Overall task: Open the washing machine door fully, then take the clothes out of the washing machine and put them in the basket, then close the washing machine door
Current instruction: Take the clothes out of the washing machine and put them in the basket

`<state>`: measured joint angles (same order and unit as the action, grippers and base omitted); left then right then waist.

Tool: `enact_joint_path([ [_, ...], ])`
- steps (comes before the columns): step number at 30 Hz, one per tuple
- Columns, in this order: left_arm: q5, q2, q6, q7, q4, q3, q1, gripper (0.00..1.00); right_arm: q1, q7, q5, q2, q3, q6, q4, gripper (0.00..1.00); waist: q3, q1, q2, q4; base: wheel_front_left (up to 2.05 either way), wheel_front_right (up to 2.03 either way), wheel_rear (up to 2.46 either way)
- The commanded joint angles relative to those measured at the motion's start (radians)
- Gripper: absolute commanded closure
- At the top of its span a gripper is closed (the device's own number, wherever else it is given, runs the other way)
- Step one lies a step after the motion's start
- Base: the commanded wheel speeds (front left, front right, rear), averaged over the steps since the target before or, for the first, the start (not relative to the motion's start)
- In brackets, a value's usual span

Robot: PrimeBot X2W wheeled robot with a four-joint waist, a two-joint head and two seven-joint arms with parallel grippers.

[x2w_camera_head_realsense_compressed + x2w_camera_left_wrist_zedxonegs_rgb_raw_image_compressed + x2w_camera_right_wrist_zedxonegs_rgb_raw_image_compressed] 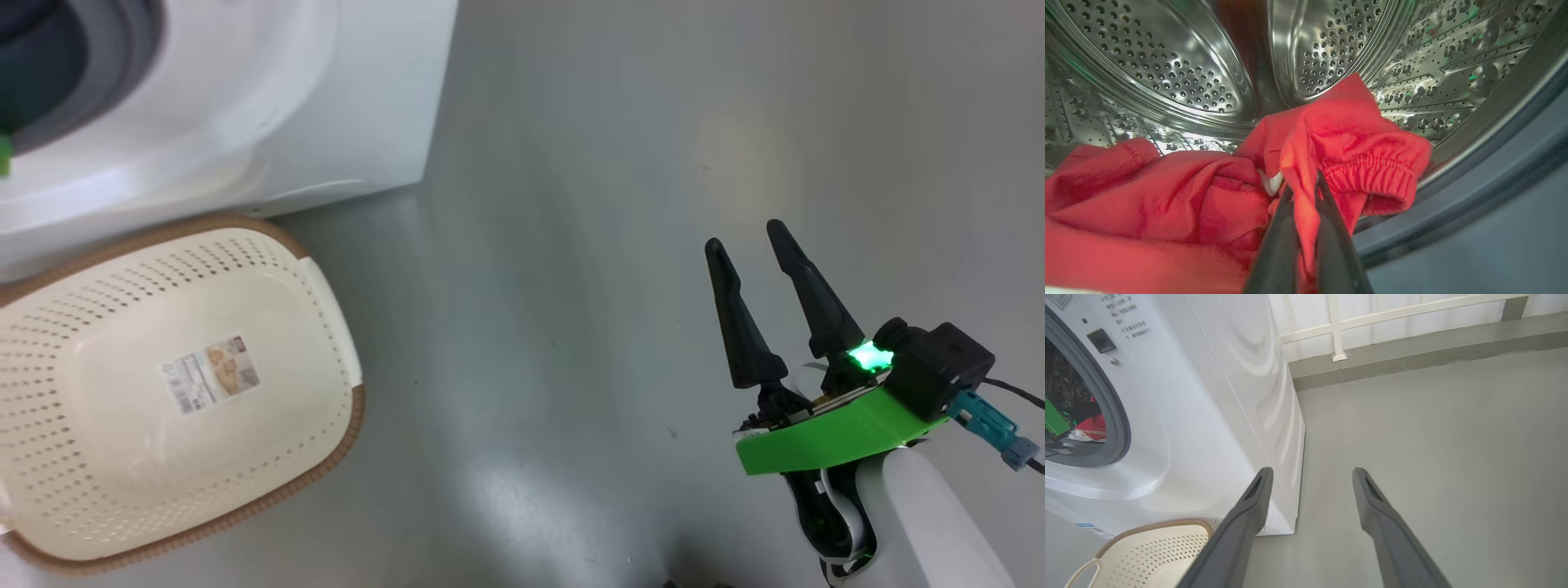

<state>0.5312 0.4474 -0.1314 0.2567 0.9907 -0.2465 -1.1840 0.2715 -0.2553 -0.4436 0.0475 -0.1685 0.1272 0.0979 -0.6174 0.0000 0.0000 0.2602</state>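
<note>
Red soft fabric clothes [1216,196] with a scrap of white trim lie heaped across the lower half of the left wrist view. They are inside the steel perforated drum [1167,61] of the big white front-loading washing machine [245,98]. The left gripper [1304,182] rises from the bottom centre of that view. Its two dark fingers are drawn together on a fold of the red cloth, which is pinched between them and bulges above the tips. The grey-blue rubber ring [1494,171] curves down the right side of the frame.

In the head view the machine takes the upper left. The small cream plastic basket [269,269], with perforated sides and a brown woven-look rim, sits on the floor at the lower left, just beside the machine's front. A paper label [211,374] lies on its bare bottom. The right gripper [744,233] stands at the lower right over the smooth grey floor [571,245], well apart from the basket. Its fingers are spread wide, with bare floor between them, and a bright green collar [833,433] wraps its wrist.

In the right wrist view the machine's round opening sits at the left edge with a patch of red cloth inside it, and a corner of the basket is at the lower left
</note>
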Motion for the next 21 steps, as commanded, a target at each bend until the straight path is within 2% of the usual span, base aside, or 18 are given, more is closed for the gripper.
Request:
enact_joint_path([
  [1, 0.004, 0.042, 0.001, 0.005, -0.039, 0.040, 0.032, 1.00, -0.016, -0.006, 0.009, 0.003, -0.011, 0.003, -0.016, 0.00, 0.027, 0.0000, 0.0000, -0.025, 0.00, 0.00, 0.00],
  [5, -0.036, 0.003, 0.002, 0.005, -0.150, 0.150, 0.134, 1.00, -0.021, -0.006, 0.020, 0.003, -0.004, 0.003, -0.004, 0.00, 0.065, 0.0000, 0.0000, -0.053, 0.00, 0.00, 0.00],
  [11, -0.116, -0.085, 0.001, 0.005, -0.303, 0.292, 0.291, 1.00, -0.039, -0.006, 0.041, 0.003, 0.016, 0.003, 0.014, 0.00, 0.124, 0.0000, 0.0000, -0.097, 0.00, 0.00, 0.00],
  [21, -0.154, -0.203, 0.001, 0.005, -0.583, 0.391, 0.537, 1.00, -0.084, -0.006, 0.068, 0.003, 0.063, 0.003, 0.031, 0.00, 0.198, 0.0000, 0.0000, -0.162, 0.00, 0.00, 0.00],
])
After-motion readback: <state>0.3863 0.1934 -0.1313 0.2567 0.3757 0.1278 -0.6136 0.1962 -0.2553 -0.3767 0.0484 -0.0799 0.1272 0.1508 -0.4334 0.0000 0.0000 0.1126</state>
